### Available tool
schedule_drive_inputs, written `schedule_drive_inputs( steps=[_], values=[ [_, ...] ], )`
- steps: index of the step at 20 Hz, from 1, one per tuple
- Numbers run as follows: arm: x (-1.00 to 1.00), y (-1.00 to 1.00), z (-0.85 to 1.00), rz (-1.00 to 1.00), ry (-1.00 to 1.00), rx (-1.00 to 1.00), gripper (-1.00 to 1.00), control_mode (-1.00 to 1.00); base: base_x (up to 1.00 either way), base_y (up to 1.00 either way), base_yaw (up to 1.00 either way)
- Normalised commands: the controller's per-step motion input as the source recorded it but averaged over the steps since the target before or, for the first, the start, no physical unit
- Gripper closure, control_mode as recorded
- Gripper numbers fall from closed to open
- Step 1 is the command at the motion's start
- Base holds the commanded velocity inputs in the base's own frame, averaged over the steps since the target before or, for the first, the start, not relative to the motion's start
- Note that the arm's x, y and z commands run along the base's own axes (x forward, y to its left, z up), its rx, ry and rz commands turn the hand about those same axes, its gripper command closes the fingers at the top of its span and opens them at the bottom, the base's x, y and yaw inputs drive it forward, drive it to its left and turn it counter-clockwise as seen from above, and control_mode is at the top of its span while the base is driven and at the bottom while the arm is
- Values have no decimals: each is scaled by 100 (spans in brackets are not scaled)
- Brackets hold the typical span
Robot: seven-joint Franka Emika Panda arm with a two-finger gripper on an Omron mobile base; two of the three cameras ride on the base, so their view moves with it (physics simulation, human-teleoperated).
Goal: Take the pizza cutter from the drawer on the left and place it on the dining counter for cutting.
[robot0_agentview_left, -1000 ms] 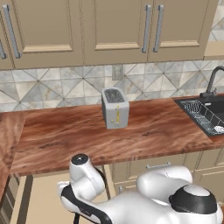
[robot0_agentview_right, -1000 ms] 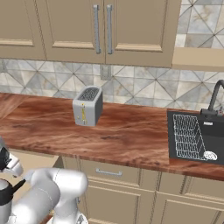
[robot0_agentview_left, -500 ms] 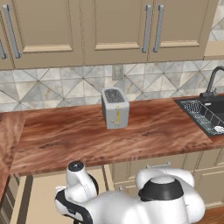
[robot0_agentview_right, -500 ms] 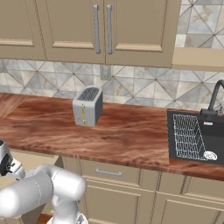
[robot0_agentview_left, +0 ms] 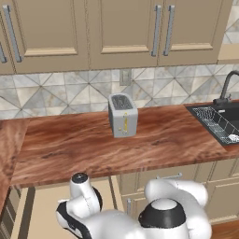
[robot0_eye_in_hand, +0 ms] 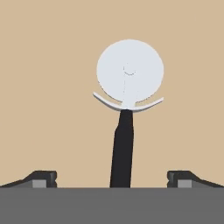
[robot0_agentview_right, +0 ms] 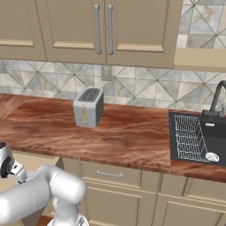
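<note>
**Q:** Hand view, gripper [robot0_eye_in_hand: 112, 178]: state?

**A:** Jaws spread wide, dark tips at lower left and lower right, nothing clasped. Between them, the black handle of the pizza cutter [robot0_eye_in_hand: 124, 116], clear of both tips.

**Q:** Position of the cutter?

**A:** Flat on a plain beige surface; handle toward the camera, round pale-grey wheel at the far end, curved silver guard just below the wheel. Whether that surface is the floor of the drawer [robot0_agentview_left: 46, 205]: cannot tell from the hand view alone.

**Q:** Left base view, outward from the arm?

**A:** Pulled out under the counter edge at lower left, beige inside, partly hidden by the white arm. Above it, a reddish-brown wood counter [robot0_agentview_left: 84, 149] bearing a silver toaster [robot0_agentview_left: 123, 115] with a yellow mark on its front. At far right, a black sink [robot0_agentview_left: 219, 122] holding a wire rack.

**Q:** Right base view?

**A:** Same toaster left of centre, sink at right with a dark faucet [robot0_agentview_right: 216, 99] behind; beige upper cabinets [robot0_agentview_right: 101, 26] with vertical bar handles above a tiled backsplash.
</note>
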Motion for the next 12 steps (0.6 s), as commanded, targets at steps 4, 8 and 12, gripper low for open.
schedule_drive_inputs(
  steps=[4,8,12],
  values=[
    [0,0,-38,0,0,0,-100,-100,0,0,0],
    [0,0,-27,0,1,0,-100,-100,0,0,0],
    [0,0,-24,0,2,0,-100,-100,0,0,0]
  ],
)
